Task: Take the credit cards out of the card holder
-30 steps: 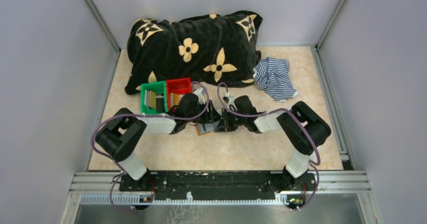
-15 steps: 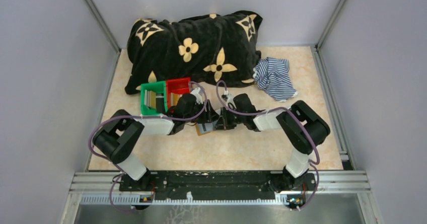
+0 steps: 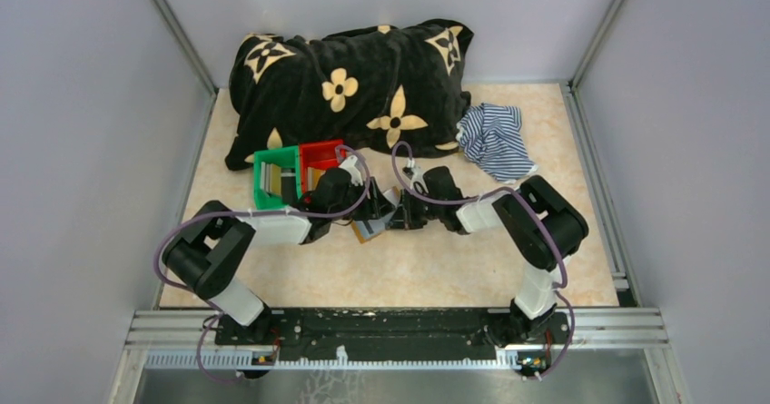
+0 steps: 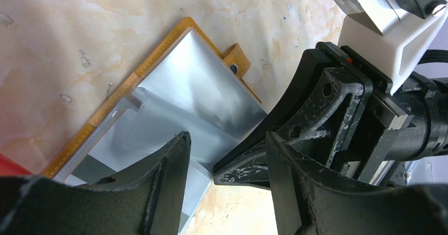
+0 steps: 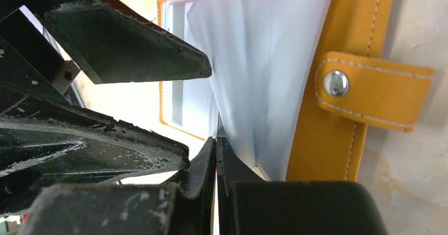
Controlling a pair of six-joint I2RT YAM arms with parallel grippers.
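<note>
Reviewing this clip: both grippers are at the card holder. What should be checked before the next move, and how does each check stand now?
1. Card holder lying open on the table, tab unfastened: ok.
2. Left gripper open above the holder: ok.
3. Right gripper shut at the holder's edge; whether it pinches a sleeve: cannot tell.
4. Credit cards exposed enough to grasp: cannot tell; mostly clear sleeves show.
5. Clearance between the two grippers: not ok, their fingertips nearly meet over the holder.
</note>
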